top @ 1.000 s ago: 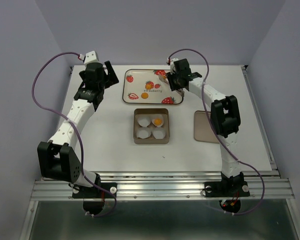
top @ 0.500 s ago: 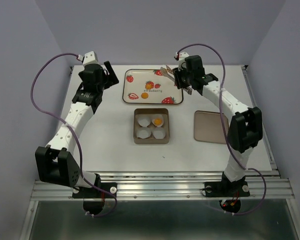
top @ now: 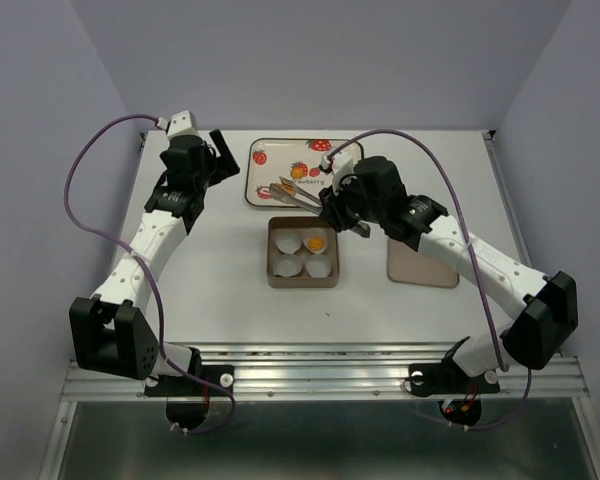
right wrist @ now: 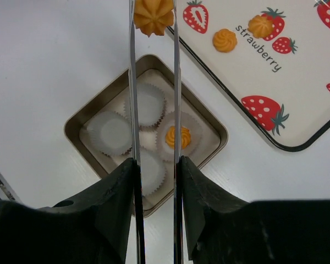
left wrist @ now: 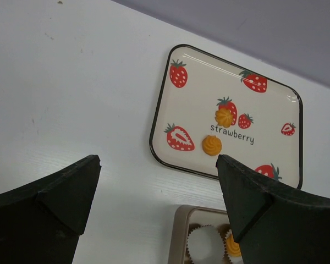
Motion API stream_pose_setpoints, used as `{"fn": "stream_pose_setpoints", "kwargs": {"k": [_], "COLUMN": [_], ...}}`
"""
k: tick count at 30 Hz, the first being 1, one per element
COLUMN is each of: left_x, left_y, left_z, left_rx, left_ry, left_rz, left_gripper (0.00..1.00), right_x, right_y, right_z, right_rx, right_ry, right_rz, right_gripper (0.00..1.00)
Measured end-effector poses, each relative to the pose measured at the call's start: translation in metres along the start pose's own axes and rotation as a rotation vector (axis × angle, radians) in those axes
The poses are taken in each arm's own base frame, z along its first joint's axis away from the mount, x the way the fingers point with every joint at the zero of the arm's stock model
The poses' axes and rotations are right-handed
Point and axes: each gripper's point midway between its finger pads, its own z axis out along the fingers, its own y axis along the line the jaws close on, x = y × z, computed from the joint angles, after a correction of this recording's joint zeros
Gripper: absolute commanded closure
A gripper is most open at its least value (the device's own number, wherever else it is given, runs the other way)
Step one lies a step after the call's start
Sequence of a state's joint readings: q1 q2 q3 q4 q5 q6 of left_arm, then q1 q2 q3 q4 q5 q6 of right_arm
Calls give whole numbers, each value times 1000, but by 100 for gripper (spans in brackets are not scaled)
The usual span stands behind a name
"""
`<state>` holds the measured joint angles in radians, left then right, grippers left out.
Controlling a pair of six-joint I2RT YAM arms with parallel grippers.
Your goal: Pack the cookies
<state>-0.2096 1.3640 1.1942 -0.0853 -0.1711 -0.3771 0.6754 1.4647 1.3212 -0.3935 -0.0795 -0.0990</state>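
Note:
My right gripper (top: pixel 345 215) (right wrist: pixel 154 165) is shut on metal tongs (top: pixel 298 195) (right wrist: pixel 175 82). The tongs' tips pinch one orange cookie (right wrist: pixel 153 15) above the table just beyond the square tin's (top: pixel 271 255) (right wrist: pixel 77 118) far corner. The tin holds white paper cups; one cup holds a cookie (top: pixel 315 241) (right wrist: pixel 177 137). Two more cookies (left wrist: pixel 224 117) (left wrist: pixel 212 145) lie on the strawberry tray (top: pixel 265 172) (left wrist: pixel 192 104). My left gripper (top: pixel 215 150) (left wrist: pixel 159 165) is open and empty, up beside the tray's left edge.
The tin's flat lid (top: pixel 420 255) lies on the table to the right of the tin, under my right forearm. The tray sits at the table's far middle, close behind the tin. Walls enclose the table at the back and sides.
My right arm swung from the tray's far right corner toward the near left, carrying the tongs and cookie to the tin's far edge. My left arm shifted slightly.

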Motion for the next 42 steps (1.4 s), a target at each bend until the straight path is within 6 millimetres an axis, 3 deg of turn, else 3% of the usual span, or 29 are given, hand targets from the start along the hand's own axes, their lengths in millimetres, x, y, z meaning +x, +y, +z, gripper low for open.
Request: {"fn": "stream_pose_setpoints", "kwargs": {"k": [5,10,17,27,42], "left_x": [2,2,-5,-5,-4], "left_y": [-1,-3,-7,-9,-9], "left_z": [0,-1,-9,-10,-9], "left_rx": [8,15,31,36,35], "left_ry": [4,2,-16,-17,-15], "left_rz": [-4,-6,-9,-8,-7], "left_gripper": [1,1,1,1,1], "right_x": [6,30,47,89,108], "right_y": [22,31,46,46,48], "right_z": [-13,-11,-7,16,30], "right_rx": [-55,-68,-100,-81,-83], "right_ry": [-8,57,114,260,330], "right_rz": [-7,0,3,10,6], "right_gripper": [64,64,64,64,63]}}
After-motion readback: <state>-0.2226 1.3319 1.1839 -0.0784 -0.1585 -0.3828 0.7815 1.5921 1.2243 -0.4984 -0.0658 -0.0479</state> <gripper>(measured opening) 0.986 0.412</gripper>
